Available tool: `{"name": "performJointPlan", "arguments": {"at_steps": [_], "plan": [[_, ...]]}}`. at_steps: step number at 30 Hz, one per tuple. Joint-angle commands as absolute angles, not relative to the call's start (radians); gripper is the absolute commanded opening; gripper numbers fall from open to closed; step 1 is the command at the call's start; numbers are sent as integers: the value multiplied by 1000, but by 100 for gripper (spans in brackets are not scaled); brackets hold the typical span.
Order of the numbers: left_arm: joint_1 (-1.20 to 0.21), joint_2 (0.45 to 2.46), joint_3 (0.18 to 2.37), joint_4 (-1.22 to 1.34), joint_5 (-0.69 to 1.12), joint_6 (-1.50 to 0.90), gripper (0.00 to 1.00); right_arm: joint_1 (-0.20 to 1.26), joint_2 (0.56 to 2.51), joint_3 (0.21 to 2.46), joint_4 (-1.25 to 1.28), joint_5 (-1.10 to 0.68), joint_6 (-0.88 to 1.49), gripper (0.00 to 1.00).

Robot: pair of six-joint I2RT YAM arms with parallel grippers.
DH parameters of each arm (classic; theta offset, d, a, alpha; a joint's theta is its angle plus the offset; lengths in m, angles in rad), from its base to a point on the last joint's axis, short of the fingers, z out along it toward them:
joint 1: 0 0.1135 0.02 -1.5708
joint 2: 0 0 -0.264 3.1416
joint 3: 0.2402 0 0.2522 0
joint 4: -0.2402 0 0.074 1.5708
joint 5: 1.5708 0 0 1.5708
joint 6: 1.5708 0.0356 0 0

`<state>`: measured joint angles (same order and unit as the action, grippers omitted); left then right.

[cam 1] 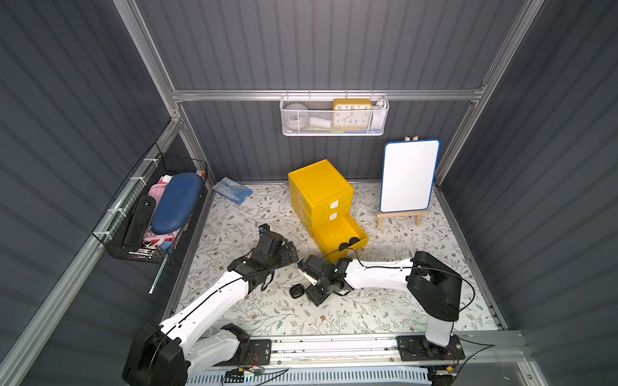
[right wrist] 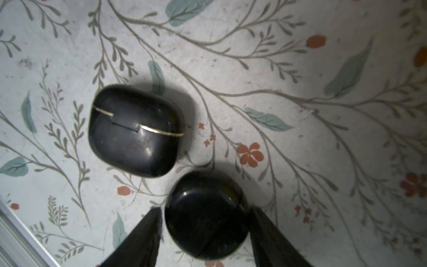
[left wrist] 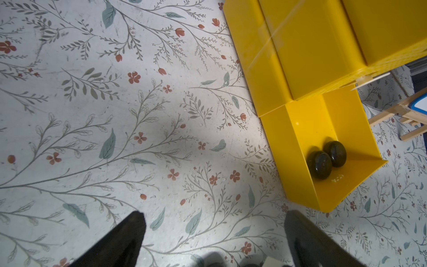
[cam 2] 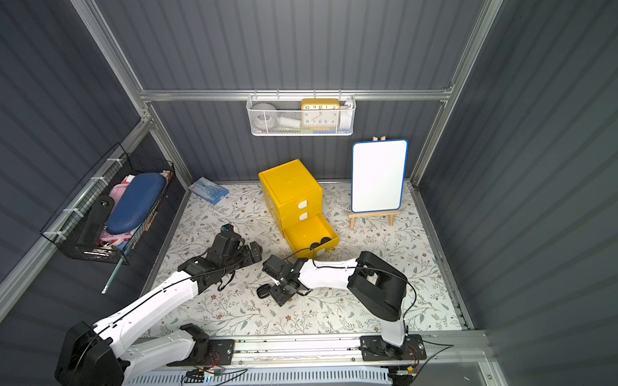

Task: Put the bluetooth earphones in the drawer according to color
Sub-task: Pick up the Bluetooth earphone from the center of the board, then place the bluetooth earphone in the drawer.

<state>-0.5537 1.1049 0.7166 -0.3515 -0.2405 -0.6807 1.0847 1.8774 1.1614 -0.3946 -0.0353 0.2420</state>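
Two black bluetooth earphones cases lie on the floral mat. A squarish one with a gold seam (right wrist: 136,131) shows in both top views (cam 1: 296,290) (cam 2: 264,290). A round one (right wrist: 205,222) sits between the fingers of my right gripper (right wrist: 205,210) (cam 1: 314,295). One finger touches it and a thin gap shows at the other. Two more black cases (left wrist: 320,165) (left wrist: 335,153) lie in the open bottom drawer (left wrist: 300,138) (cam 1: 334,230) of the yellow cabinet (cam 1: 321,190). My left gripper (left wrist: 213,231) (cam 1: 291,254) hovers open over bare mat near that drawer.
A whiteboard on a wooden easel (cam 1: 409,175) stands at the back right. A blue packet (cam 1: 232,190) lies at the back left. A black wire basket (cam 1: 153,214) hangs on the left wall, and a white basket with a clock (cam 1: 334,115) on the back wall.
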Motion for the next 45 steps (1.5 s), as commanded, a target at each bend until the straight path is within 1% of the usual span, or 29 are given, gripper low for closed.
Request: {"name": "performJointPlan", "arguments": {"at_steps": [1,6,11,16,22,26,32,37,45], "plan": [[-552,1095,705,-377,-259,-691,99,1089,1911,1183,-426,12,258,61],[-551,1099,702,-373,-258,-690,99,1089,1915,1200,-449,36,270,51],[-551,1090,695,-368,-259,-692,99,1089,1863,1191,-449,83,288,44],[-551,1084,691,-366,-262,-691,99,1081,1778,1171,-449,120,300,39],[-551,1087,688,-361,-262,-689,99,1031,1645,1143,-424,122,311,37],[-551,1093,685,-353,-259,-684,99,965,1571,1137,-412,122,301,37],[-551,1108,684,-342,-245,-678,99,799,1543,1136,-394,114,288,37],[-551,1124,679,-330,-232,-678,99,675,1579,1144,-334,74,287,37],[-552,1181,675,-308,-194,-677,99,535,1719,1192,-265,22,295,38]]}}
